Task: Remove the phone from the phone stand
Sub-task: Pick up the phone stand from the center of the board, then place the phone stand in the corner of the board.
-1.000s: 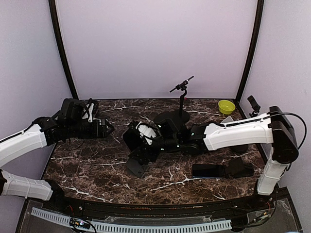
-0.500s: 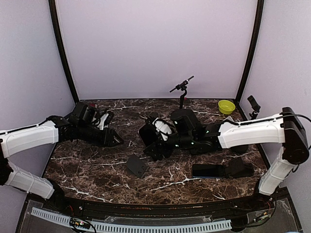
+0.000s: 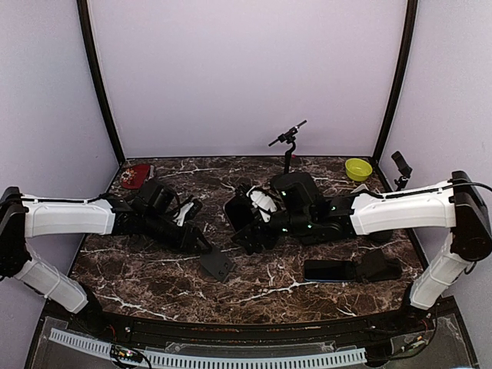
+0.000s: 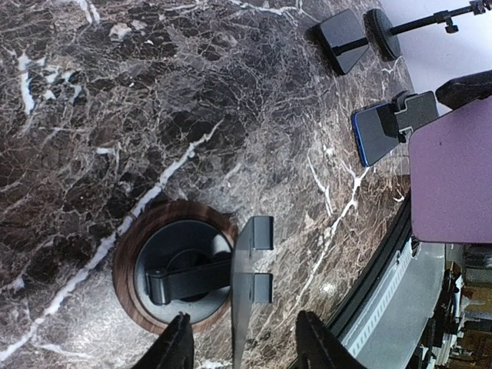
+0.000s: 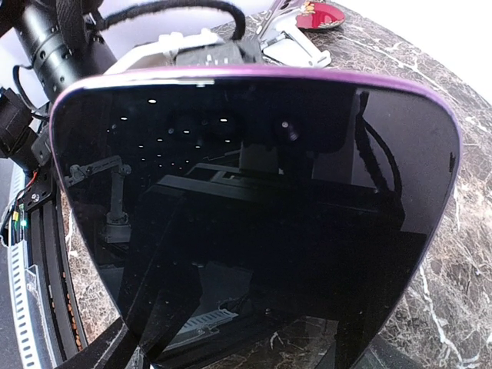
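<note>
The phone [image 5: 254, 207] is a dark-screened slab with a purple rim. It fills the right wrist view and is off the stand. My right gripper [image 3: 250, 224] is shut on it and holds it above the table's middle; its purple back shows in the left wrist view [image 4: 453, 177]. The phone stand [image 3: 217, 265] has a grey plate [image 4: 247, 284] with two lips on a round wood-rimmed base [image 4: 173, 269], and it stands empty. My left gripper [image 4: 242, 350] is open just over it, one fingertip on each side of the plate.
A second, blue phone [image 4: 377, 132] lies beside a dark holder [image 3: 373, 265] at the right front. A boom stand [image 3: 288, 154] on a dark base, a yellow bowl [image 3: 358, 168] and a red item [image 3: 138, 175] stand along the back.
My right gripper has carried the phone a little to the right, away from the stand. My left arm has swung right and forward until its gripper is at the stand.
</note>
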Action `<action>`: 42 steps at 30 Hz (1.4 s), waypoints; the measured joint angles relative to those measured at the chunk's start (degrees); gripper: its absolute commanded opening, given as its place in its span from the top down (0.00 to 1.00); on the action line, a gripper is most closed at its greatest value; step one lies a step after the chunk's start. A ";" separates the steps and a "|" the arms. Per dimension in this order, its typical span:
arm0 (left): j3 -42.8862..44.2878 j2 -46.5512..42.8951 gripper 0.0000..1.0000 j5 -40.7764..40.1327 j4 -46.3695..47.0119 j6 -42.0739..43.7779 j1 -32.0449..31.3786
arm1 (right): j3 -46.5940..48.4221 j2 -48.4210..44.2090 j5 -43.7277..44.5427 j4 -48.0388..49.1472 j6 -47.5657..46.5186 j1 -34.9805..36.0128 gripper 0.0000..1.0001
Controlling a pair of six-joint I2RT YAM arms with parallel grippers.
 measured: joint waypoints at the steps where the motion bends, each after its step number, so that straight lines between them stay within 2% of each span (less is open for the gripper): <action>1: 0.00 0.44 0.54 -0.04 0.26 -0.13 -0.42 | -0.02 0.00 0.00 0.00 0.00 -0.04 0.45; 5: 0.00 1.86 0.59 -0.31 1.11 -0.66 -1.09 | -0.15 -0.07 0.00 0.04 0.00 -0.07 0.45; 10: 0.00 2.93 0.71 -0.68 2.16 -1.40 -1.57 | -0.26 -0.13 -0.02 0.07 0.00 -0.09 0.45; 18: -0.37 3.39 1.00 -2.16 3.85 -2.36 -1.62 | -0.85 -0.61 -0.04 0.20 0.00 -0.09 0.45; 24: -0.37 1.36 1.00 -2.36 2.01 -1.55 0.22 | -1.49 -0.74 -0.22 0.24 0.00 -0.52 0.45; 34: 1.53 -6.67 1.00 -5.73 -9.73 4.92 14.53 | -2.32 -1.01 -0.52 1.44 0.42 -0.81 0.45; 42: 7.48 -8.00 1.00 -6.86 -18.60 13.29 27.63 | -3.06 -2.01 -1.14 2.34 0.61 -1.07 0.45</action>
